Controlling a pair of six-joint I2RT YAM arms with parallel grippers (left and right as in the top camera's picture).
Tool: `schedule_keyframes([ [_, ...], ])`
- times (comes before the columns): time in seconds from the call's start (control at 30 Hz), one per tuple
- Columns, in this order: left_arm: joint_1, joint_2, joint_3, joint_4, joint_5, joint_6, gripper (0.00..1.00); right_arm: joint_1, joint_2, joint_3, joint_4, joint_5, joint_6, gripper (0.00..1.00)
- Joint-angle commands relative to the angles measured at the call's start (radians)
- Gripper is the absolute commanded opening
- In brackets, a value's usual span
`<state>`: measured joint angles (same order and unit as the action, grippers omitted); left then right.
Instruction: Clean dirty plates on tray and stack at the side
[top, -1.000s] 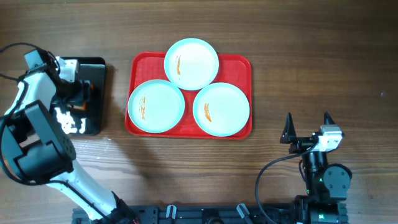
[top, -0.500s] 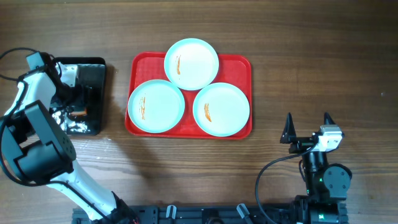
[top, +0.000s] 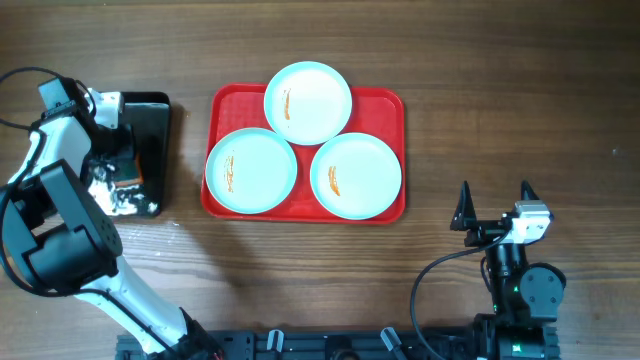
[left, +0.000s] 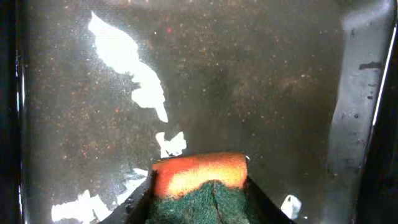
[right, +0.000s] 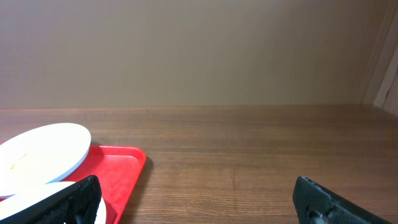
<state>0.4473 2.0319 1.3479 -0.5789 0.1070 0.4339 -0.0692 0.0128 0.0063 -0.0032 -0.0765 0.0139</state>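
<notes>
Three pale plates lie on the red tray (top: 385, 105): one at the back (top: 308, 103), one at front left (top: 251, 170), one at front right (top: 356, 175). Each carries a small orange smear. My left gripper (top: 124, 172) is over the black tray (top: 155, 120) and is shut on an orange sponge with a green scrub side (left: 198, 180). My right gripper (top: 495, 205) is open and empty, to the right of and nearer than the red tray. In the right wrist view the red tray's corner (right: 127, 165) and two plates (right: 40, 149) show at the left.
The black tray's floor (left: 249, 87) is wet and speckled, with white foam patches (left: 127, 59) and a raised rim at the right (left: 357, 112). Bare wooden table (top: 520, 90) lies right of the red tray.
My left gripper has hardly moved over the black tray, with the sponge in it. The right arm and the plates have not moved.
</notes>
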Motion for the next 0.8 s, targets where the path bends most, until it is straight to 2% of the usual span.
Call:
schedule_keyframes([
  [0.0,0.000,0.017,0.006,-0.001,0.016,0.003,0.04,-0.001,-0.005,-0.001,0.003,0.013,0.012,1.00],
  [0.17,-0.043,-0.016,0.006,0.005,0.016,0.003,0.04,-0.001,-0.005,-0.001,0.003,0.013,0.012,1.00],
  [0.2,-0.060,-0.031,0.006,0.006,0.016,0.003,0.22,-0.001,-0.005,-0.001,0.003,0.013,0.012,1.00],
  [0.23,-0.074,-0.045,0.006,0.003,0.015,0.003,0.97,-0.001,-0.005,-0.001,0.004,0.013,0.012,1.00],
  [0.27,-0.081,-0.055,0.006,-0.002,0.008,0.003,1.00,-0.001,-0.005,-0.001,0.003,0.013,0.012,1.00],
  [0.3,-0.086,-0.066,0.006,-0.011,-0.014,0.002,1.00,-0.001,-0.005,-0.001,0.003,0.013,0.012,1.00],
  [0.37,-0.088,-0.095,0.006,-0.017,-0.106,-0.113,1.00,-0.001,-0.005,-0.001,0.003,0.013,0.012,1.00],
  [0.43,-0.085,-0.127,0.006,-0.037,-0.105,-0.197,1.00,-0.001,-0.005,-0.001,0.003,0.013,0.012,1.00],
  [0.57,-0.084,-0.133,0.006,-0.145,-0.105,-0.195,1.00,-0.001,-0.005,-0.001,0.003,0.013,0.012,1.00],
  [0.6,-0.085,-0.133,0.006,-0.169,-0.105,-0.195,0.91,-0.001,-0.005,-0.001,0.003,0.013,0.012,1.00],
  [0.63,-0.084,-0.133,0.006,-0.175,-0.105,-0.195,0.59,-0.001,-0.005,-0.001,0.003,0.013,0.012,1.00],
  [0.67,-0.082,-0.132,0.006,-0.175,-0.105,-0.195,0.49,-0.001,-0.005,-0.001,0.003,0.013,0.013,1.00],
  [0.77,-0.070,-0.131,0.006,-0.163,-0.105,-0.194,0.49,-0.001,-0.005,-0.001,0.003,0.013,0.012,1.00],
])
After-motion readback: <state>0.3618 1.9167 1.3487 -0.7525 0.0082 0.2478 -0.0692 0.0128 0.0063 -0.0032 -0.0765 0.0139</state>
